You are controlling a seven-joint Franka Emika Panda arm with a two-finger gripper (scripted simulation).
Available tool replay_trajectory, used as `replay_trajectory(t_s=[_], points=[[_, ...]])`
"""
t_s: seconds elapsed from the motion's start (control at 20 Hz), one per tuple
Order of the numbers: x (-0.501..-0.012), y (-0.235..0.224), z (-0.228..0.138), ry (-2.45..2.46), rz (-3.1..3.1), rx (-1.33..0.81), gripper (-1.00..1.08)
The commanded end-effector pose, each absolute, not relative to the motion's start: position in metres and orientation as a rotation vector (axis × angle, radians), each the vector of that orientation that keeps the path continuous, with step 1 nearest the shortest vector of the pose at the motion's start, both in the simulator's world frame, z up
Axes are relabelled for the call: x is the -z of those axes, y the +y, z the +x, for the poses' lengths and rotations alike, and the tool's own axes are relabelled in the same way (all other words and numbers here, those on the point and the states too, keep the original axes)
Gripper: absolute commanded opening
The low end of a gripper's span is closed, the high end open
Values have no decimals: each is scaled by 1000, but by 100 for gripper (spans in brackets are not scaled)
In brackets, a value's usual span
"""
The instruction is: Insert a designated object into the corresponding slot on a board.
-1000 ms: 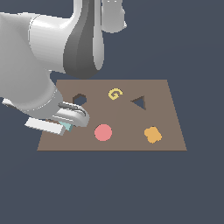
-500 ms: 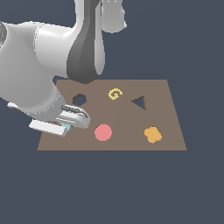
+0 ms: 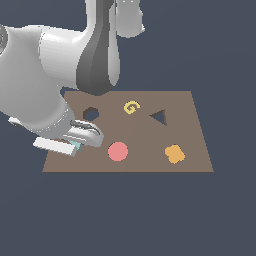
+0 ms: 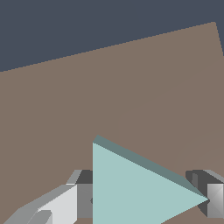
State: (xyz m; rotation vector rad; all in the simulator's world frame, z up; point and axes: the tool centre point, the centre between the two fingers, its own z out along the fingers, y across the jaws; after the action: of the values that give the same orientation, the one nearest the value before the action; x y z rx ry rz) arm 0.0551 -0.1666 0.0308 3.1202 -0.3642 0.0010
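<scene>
Gripper point(image 4: 142, 201) low at board's point(image 3: 195, 130) lower-left corner, fingers straddling teal triangle point(image 4: 135, 188), apparently clamped on it. Triangular slot point(image 3: 159, 118) sits upper right, well apart.

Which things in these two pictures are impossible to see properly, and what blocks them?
- Teal triangle: in the wrist view the picture's edge cuts it off; in the exterior view the gripper hides most of it.
- Fingertips: whether they press the triangle is unclear.
- Board: the arm covers part of the left side in the exterior view.
- Triangular slot: absent from the wrist view.
</scene>
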Motion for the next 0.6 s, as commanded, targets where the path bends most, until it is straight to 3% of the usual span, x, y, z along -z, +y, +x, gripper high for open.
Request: replay_trajectory(t_s=[0.0,0.55], points=[[-31,-165,57,-346,3122,-2,-100],[-32,-142,80,-25,3141,-2,-100]])
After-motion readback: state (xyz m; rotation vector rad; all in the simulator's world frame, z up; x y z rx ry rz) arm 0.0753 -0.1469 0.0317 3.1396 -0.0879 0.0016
